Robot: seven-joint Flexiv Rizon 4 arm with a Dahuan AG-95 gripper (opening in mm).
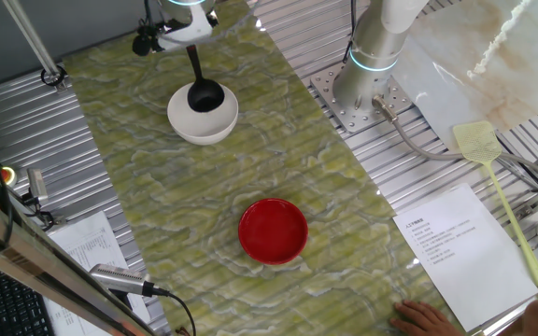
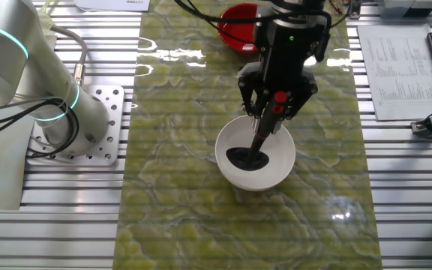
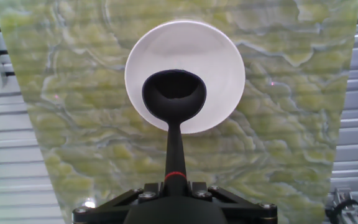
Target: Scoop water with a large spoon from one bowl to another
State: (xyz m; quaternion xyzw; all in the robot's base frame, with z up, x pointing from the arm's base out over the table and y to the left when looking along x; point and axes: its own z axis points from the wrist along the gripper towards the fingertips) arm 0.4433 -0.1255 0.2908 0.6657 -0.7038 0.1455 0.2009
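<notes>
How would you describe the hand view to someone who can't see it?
A black ladle points straight away from the camera, its round scoop over a white bowl. The bowl sits on a green marbled mat, with ridged metal tabletop at both sides.

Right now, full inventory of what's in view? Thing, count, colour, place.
white bowl: 1, white, on the green marbled mat, under the gripper
ladle: 1, black, held by its handle, scoop down in the white bowl
red bowl: 1, red, on the mat, apart from the white bowl
mat: 1, green marbled, over the ribbed metal table
fly swatter: 1, pale yellow, on the table beside the mat
printed sheets: at least 2, white, at either side of the mat
person's hand: 1, at the frame's bottom edge by a sheet
water: not discernible in either bowl
arm base: 1, white, bolted to the table
gripper: 1, black, shut on the ladle handle
</notes>
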